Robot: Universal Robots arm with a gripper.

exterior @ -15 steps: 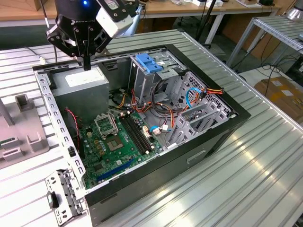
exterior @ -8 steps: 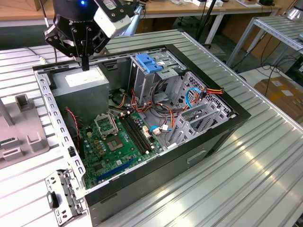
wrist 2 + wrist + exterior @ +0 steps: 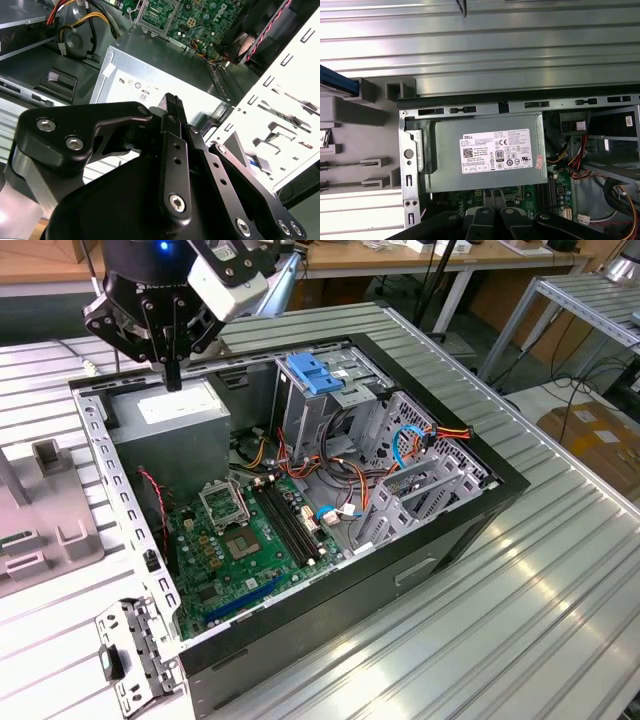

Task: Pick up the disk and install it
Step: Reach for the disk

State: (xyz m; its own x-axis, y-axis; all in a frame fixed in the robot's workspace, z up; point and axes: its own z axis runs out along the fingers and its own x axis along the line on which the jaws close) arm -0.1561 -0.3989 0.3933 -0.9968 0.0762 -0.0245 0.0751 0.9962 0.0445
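Note:
My black gripper [image 3: 173,378] hangs over the back left corner of the open computer case [image 3: 470,502], just above the grey power-supply box [image 3: 165,410]. Its fingers are shut together with nothing between them; in the second wrist view the gripper [image 3: 172,102] points down at that box [image 3: 150,80]. Of the disk [image 3: 337,82], a blue rail shows at the edge of the first wrist view, resting in a grey slotted fixture [image 3: 370,117] outside the case. The rest of the disk is out of frame.
Inside the case lie the green motherboard [image 3: 235,545], bundles of cables [image 3: 420,440] and a metal drive cage topped by a light-blue latch piece [image 3: 315,375]. The grey fixture [image 3: 45,505] stands on the ribbed metal table [image 3: 540,620] at the exterior view's left.

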